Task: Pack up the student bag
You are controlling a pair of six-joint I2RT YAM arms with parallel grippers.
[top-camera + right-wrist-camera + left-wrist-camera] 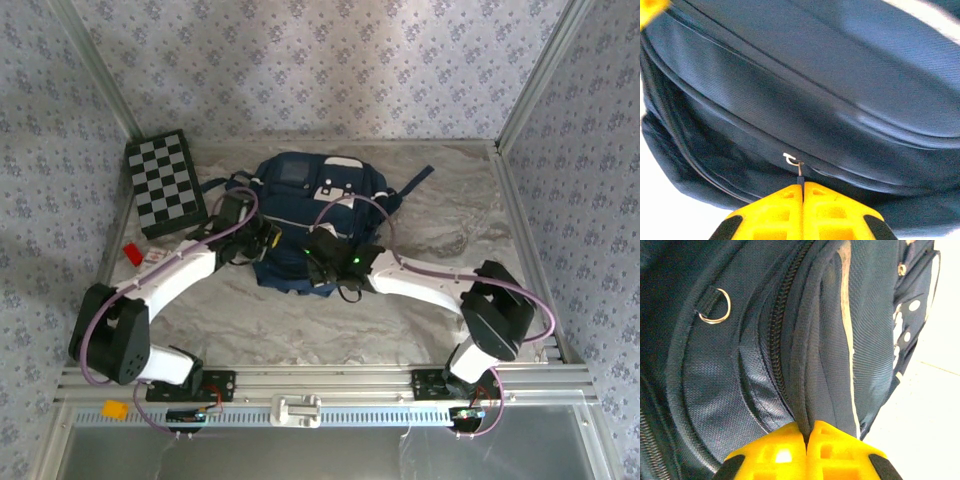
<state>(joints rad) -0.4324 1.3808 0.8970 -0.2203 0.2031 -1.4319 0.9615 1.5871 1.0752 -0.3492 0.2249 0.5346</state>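
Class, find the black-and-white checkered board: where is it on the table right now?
In the top view, the checkered board lies at the far left corner of the table, just left of the student bag, with a small red block on its near side.

A robot test booth in a lab: a marble-patterned desk [300, 335] boxed in by aluminium rails [330, 381] and floral-papered panels [320, 70]. A left arm [165, 278] and right arm [425, 290] are bolted along its near edge, beside a checkerboard [165, 183].

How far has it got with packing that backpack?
Early, it seems: nothing looks done yet. The left gripper pinches a fabric fold of the student bag; the right gripper holds a zip pull. The bag looks zipped shut there, so opening and filling are left.
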